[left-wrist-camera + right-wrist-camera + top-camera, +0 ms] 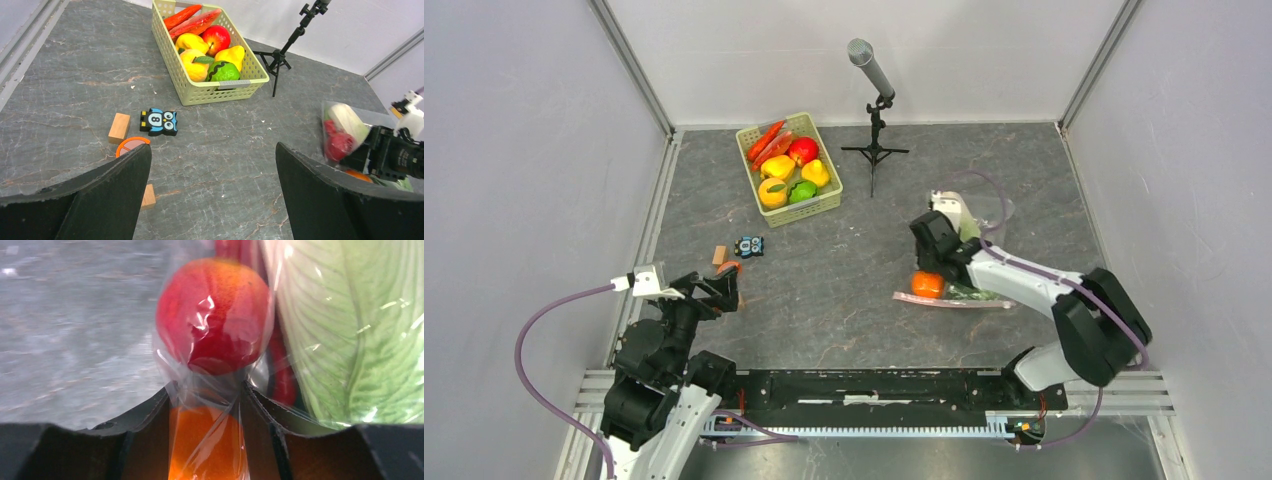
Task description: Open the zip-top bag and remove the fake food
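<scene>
Right arm (1024, 280) reaches forward, right fingers (145, 415) half open at the zip-top bag (972, 293); bag's long axis runs near-far, zip edge nearest; left fingers (110, 190) wide.

My tally — one zip-top bag (345, 132), one basket (220, 92), two wooden blocks (119, 127), one owl toy (159, 122), one orange disc (131, 145) — and one mic stand (280, 55).

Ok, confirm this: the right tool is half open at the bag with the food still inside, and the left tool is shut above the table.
Wrong on the left tool: the left wrist view shows it open, fingers wide apart, not shut. The rest stands: the right tool is half open at the zip-top bag with the fake food still inside.
</scene>
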`<state>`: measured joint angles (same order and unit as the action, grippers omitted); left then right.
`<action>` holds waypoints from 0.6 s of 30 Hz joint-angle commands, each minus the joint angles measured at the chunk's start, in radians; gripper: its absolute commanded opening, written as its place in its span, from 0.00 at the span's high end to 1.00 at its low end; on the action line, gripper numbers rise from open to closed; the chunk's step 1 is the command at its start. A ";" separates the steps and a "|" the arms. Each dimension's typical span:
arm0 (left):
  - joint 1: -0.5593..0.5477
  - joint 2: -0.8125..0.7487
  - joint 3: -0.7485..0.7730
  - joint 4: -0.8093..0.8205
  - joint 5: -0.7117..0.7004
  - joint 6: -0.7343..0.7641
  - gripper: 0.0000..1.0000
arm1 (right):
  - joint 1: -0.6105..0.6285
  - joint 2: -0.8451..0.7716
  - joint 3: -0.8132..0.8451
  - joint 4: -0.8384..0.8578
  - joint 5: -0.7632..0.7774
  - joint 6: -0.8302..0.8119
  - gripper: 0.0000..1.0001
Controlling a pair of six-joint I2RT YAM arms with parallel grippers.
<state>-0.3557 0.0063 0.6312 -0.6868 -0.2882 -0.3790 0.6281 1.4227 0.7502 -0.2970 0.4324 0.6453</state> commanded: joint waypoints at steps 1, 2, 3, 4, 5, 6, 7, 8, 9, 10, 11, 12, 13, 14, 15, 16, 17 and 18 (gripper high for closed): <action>-0.002 -0.072 0.017 0.003 -0.019 -0.017 0.00 | 0.068 0.085 0.158 -0.020 -0.138 0.071 0.45; -0.002 -0.071 0.017 0.002 -0.020 -0.017 0.00 | 0.075 0.090 0.185 -0.025 -0.154 0.064 0.42; -0.001 -0.071 0.017 0.003 -0.019 -0.017 0.00 | 0.083 0.087 0.203 -0.035 -0.163 0.060 0.38; -0.001 -0.072 0.015 0.003 -0.020 -0.017 0.00 | 0.085 0.080 0.215 -0.043 -0.170 0.051 0.34; -0.001 -0.072 0.015 0.003 -0.019 -0.017 0.00 | 0.085 0.057 0.218 -0.051 -0.174 0.042 0.28; -0.002 -0.071 0.016 0.003 -0.019 -0.017 0.00 | 0.085 0.028 0.217 -0.062 -0.162 0.035 0.24; -0.001 -0.071 0.016 0.003 -0.017 -0.017 0.00 | 0.085 0.002 0.214 -0.079 -0.145 0.020 0.20; -0.001 -0.071 0.015 0.003 -0.016 -0.017 0.00 | 0.083 -0.032 0.211 -0.094 -0.131 0.005 0.17; -0.002 -0.072 0.015 0.003 -0.016 -0.016 0.00 | 0.081 -0.062 0.204 -0.114 -0.114 -0.017 0.15; -0.001 -0.071 0.016 0.002 -0.016 -0.017 0.00 | 0.074 -0.096 0.196 -0.138 -0.105 -0.038 0.12; -0.002 -0.070 0.015 0.003 -0.016 -0.017 0.00 | 0.065 -0.126 0.183 -0.158 -0.100 -0.054 0.10; -0.002 -0.070 0.015 0.003 -0.016 -0.017 0.00 | 0.048 -0.167 0.163 -0.178 -0.101 -0.073 0.08; -0.001 -0.069 0.015 0.003 -0.016 -0.017 0.00 | 0.025 -0.210 0.141 -0.193 -0.108 -0.085 0.07; -0.001 -0.069 0.015 0.003 -0.015 -0.017 0.00 | 0.002 -0.250 0.109 -0.197 -0.126 -0.104 0.05; -0.001 -0.070 0.015 0.004 -0.015 -0.017 0.00 | -0.029 -0.298 0.078 -0.197 -0.148 -0.119 0.03; -0.001 -0.070 0.014 0.004 -0.015 -0.017 0.00 | -0.060 -0.342 0.034 -0.187 -0.185 -0.139 0.02; -0.002 -0.069 0.013 0.004 -0.015 -0.017 0.00 | -0.103 -0.396 -0.003 -0.168 -0.231 -0.158 0.02; -0.001 -0.068 0.013 0.005 -0.016 -0.018 0.00 | -0.143 -0.446 -0.046 -0.152 -0.300 -0.173 0.02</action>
<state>-0.3557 0.0063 0.6312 -0.6872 -0.2886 -0.3790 0.5930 1.1133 0.8272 -0.4320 0.2718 0.5594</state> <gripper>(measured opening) 0.994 0.976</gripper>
